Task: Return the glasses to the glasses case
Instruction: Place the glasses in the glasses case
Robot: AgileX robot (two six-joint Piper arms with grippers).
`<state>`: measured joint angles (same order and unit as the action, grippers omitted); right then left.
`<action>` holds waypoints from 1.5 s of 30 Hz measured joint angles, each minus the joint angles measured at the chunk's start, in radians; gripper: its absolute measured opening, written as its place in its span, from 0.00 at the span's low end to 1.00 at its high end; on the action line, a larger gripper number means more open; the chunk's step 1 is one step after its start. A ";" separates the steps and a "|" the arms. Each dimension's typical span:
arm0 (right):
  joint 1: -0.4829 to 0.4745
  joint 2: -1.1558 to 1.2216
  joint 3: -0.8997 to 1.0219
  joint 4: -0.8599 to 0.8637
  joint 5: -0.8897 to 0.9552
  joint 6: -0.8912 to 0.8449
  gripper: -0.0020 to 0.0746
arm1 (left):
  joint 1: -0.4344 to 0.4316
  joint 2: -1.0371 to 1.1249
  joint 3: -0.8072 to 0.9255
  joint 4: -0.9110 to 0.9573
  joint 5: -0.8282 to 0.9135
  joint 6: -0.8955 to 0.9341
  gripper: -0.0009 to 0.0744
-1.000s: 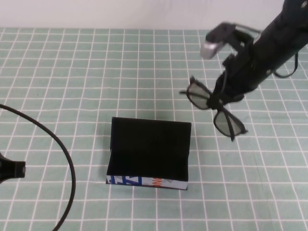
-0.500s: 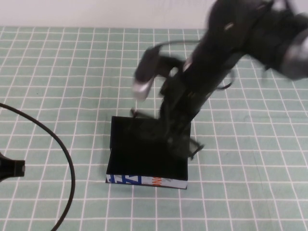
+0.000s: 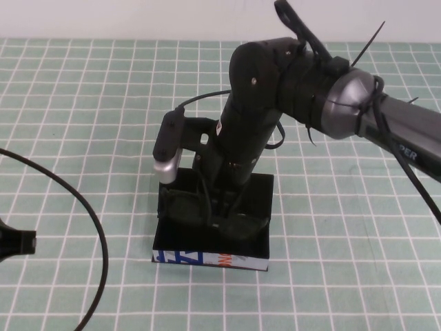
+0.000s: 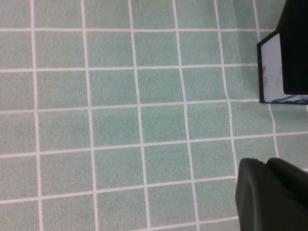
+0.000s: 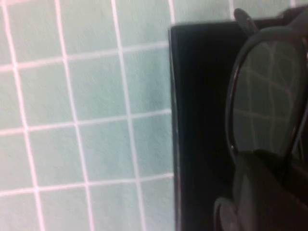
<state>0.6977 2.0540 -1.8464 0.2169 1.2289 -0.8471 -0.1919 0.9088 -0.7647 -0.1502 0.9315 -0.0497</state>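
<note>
Glasses [image 5: 269, 91], black frame w/ tinted lenses, sit low inside the open glasses case [image 3: 256, 243], pinched by the right gripper [image 3: 219, 212]. Likely light, stiff, scratch-prone; best held at the frame, not lenses. Left gripper [image 4: 272, 195] hovers over tiled mat [image 3: 83, 103] off to the left; it's shut, empty.
</note>
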 joint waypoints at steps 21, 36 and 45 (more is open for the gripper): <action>0.007 0.036 -0.006 -0.018 -0.002 -0.027 0.19 | 0.000 0.000 0.000 0.000 0.000 0.000 0.01; -0.007 -0.036 -0.017 -0.032 -0.002 0.039 0.07 | 0.002 0.028 0.000 -0.325 0.023 0.490 0.01; -0.038 -0.071 -0.043 -0.089 -0.052 0.271 0.01 | 0.002 0.189 0.000 -0.658 0.097 0.972 0.01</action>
<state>0.6600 1.9826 -1.8896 0.1277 1.1769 -0.5762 -0.1903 1.0973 -0.7647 -0.8086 1.0288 0.9227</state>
